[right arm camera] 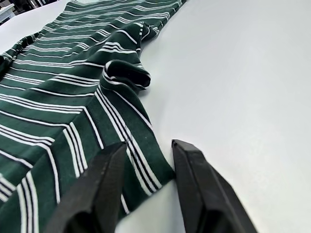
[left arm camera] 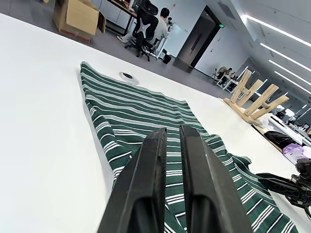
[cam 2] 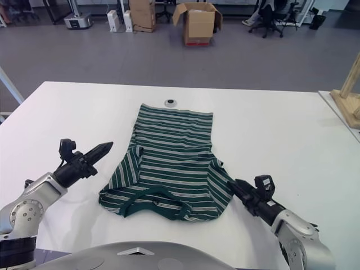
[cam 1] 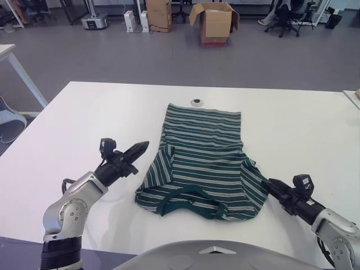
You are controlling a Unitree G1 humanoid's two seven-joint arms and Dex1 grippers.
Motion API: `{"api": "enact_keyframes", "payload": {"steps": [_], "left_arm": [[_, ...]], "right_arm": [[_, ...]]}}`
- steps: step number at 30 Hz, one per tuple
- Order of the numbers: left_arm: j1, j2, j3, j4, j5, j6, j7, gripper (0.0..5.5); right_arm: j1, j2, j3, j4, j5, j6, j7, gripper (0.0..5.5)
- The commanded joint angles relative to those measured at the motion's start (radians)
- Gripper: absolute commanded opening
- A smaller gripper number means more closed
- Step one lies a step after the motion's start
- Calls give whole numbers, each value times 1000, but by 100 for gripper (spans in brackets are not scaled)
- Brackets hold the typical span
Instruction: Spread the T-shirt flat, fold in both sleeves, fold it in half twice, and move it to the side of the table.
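A small round thing (cam 1: 197, 102) is sitting beyond the T-shirt (cam 1: 202, 163), too small for me to name. A wooden frame (cam 2: 347, 107) is running off the picture's edge on my right.

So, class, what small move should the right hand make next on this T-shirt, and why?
Probably close the right hand on the near corner of the T-shirt. It is open, with that corner lying between its jaws, and only the left sleeve looks folded in, so folding in the right one seems to be next.
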Motion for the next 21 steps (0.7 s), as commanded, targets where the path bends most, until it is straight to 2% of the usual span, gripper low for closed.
{"api": "enact_keyframes", "payload": {"steps": [1, 6, 9, 13, 17, 21], "left_arm": [[0, 3, -2, 10, 25, -15, -6, 49], [-4, -12, -5, 18, 29, -25, -1, 49], [-5, -15, -5, 19, 36, -30, 0, 49], [0, -31, -17, 7, 39, -31, 5, 49], [-5, -35, -23, 12, 45, -34, 0, 49], [0, -39, -29, 8, 51, -40, -2, 49]], "right_arm": [[43, -7, 33, 43, -26, 12, 4, 91], [24, -20, 9, 93, -28, -16, -17, 1], [-43, -33, -46, 143, -26, -43, -56, 1], [-118, -3, -77, 9, 96, 15, -83, 1], [-155, 29, -46, -140, 216, 121, -137, 1], [-182, 90, 83, -215, 245, 190, -201, 1]]}}
